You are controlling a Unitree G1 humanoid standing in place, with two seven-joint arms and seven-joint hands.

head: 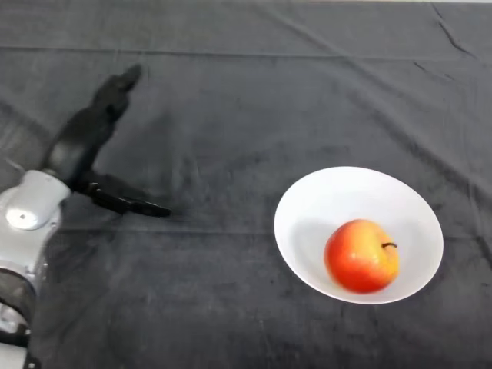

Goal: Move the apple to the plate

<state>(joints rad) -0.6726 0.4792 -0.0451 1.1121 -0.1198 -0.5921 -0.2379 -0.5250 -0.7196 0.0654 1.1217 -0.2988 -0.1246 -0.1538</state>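
The apple [361, 256] is seen resting in the plate [323, 200] on the surface [231, 115]. The hand [84, 138] is held apart and empty, well away. The task is judged done; no move is needed.

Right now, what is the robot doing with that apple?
Nothing at the moment. The red and yellow apple sits on the white plate, toward the plate's near edge, with its stem pointing right. The robot's left hand is far off to the left over the dark cloth, fingers straight and spread, holding nothing. So the apple is already where it was meant to go, and the hand is well away from it.
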